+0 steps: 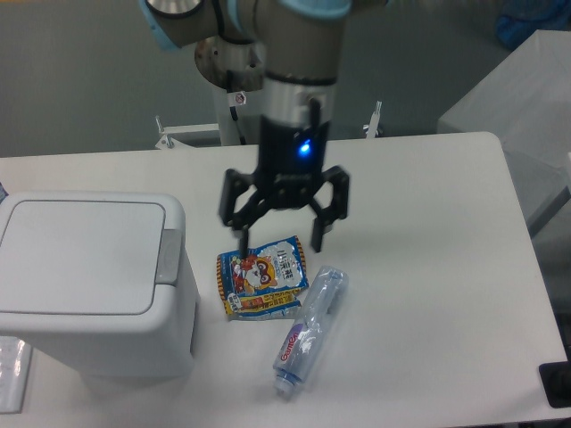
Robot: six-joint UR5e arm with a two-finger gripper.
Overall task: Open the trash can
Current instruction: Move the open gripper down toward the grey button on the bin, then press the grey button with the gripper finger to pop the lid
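- White bench [428, 267] fills most of our view, with grey floor beyond it at twelve o'clock and the arm's base standing at the far edge.
- We see the trash can [89, 285] at the bench's nine o'clock side, lid flat and shut; its grey push-button strip [169, 256] runs along the rim at the can's three o'clock edge.
- We judge the task as not begun on the can itself: nothing touches the lid or the strip, so the approach and the press are both left.
- Our tool [279, 239] hangs with its fingers spread wide, holding nothing, above the top edge of a snack packet [261, 277].
- From the tool, the can lies toward nine o'clock, apart from it; the strip is its nearest part.
- A plastic bottle [310, 327] lies at the packet's four o'clock, just beside it.
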